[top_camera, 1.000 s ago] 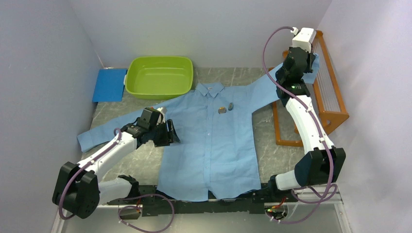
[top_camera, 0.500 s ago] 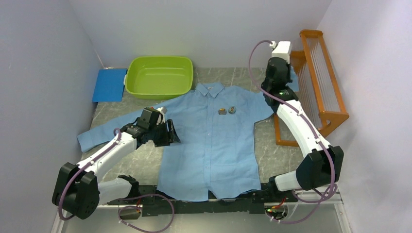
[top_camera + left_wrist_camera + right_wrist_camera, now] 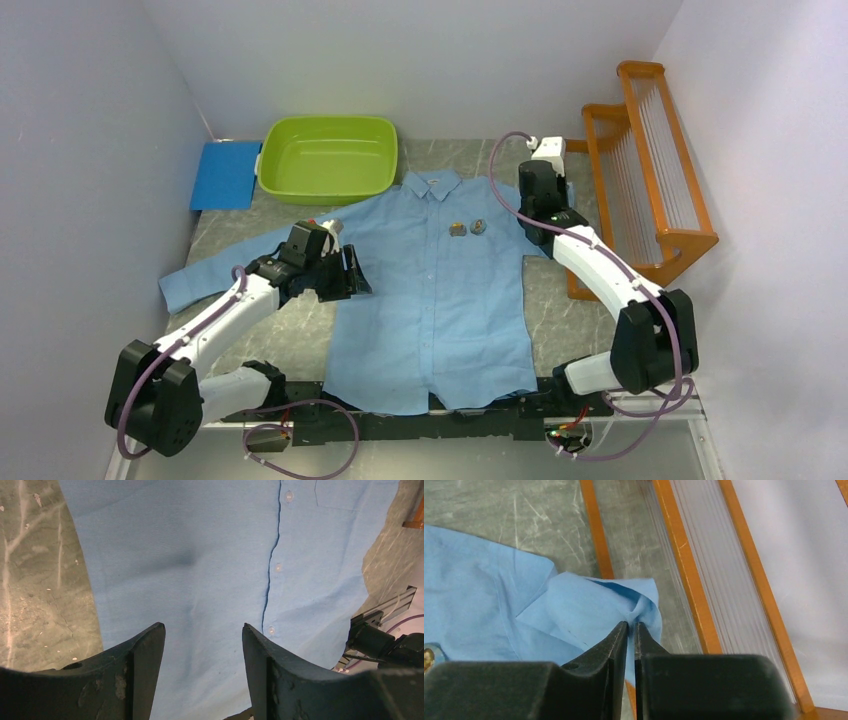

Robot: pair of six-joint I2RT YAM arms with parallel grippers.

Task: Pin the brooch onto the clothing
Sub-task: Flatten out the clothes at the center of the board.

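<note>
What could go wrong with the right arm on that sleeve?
1. The right gripper pinches the folded shirt sleeve beside the orange rack; the cloth could snag on its base rail.
2. The left gripper hangs open over the shirt, holding nothing down, so a tug might shift it and the two brooches.

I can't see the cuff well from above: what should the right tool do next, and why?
Probably open the right tool and lift clear. Its jaws stand nearly together on a bunched fold of the shirt sleeve, which is held up well above the table beside the orange rack.
</note>
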